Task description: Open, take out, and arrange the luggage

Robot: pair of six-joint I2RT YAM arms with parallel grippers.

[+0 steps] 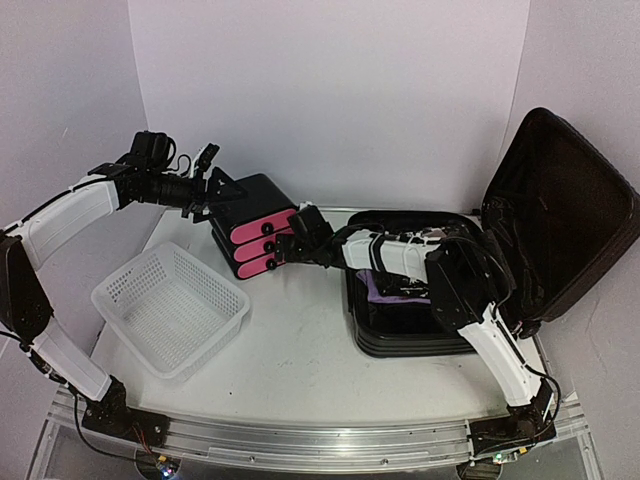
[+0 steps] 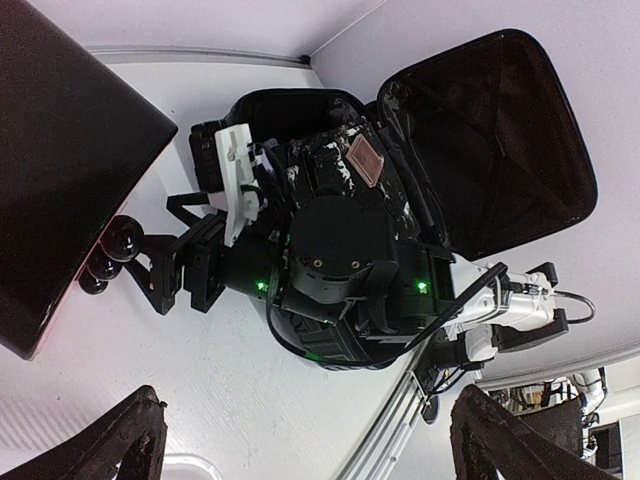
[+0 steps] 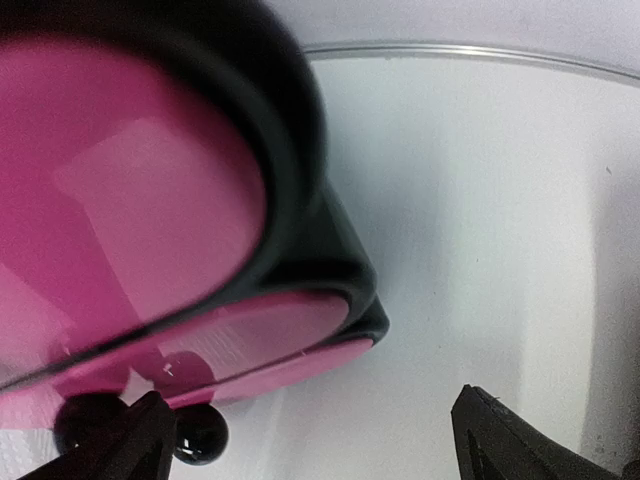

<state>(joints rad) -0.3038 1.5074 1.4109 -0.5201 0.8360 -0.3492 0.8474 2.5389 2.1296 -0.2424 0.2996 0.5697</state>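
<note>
Hard-shell black luggage (image 1: pixel 560 215) lies open near a glossy pink-drawered box (image 1: pixel 262 228); left gripper (image 2: pixel 305 425) and right gripper (image 3: pixel 310 425) both gape empty.

light: bright, even | shadows: soft | luggage (image 1: pixel 565 200): black, detail lost | pink drawers (image 3: pixel 130 200): blurred close-up

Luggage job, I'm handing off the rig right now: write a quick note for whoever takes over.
The left claw is open and empty by the back of the pink-drawer box.
The right claw is open and empty at its drawer knobs.
The luggage sits right, lid up, a purple item inside.
The white basket sits front left.
Done: luggage open, box on the table.
Left: take out the purple item, arrange.
</note>
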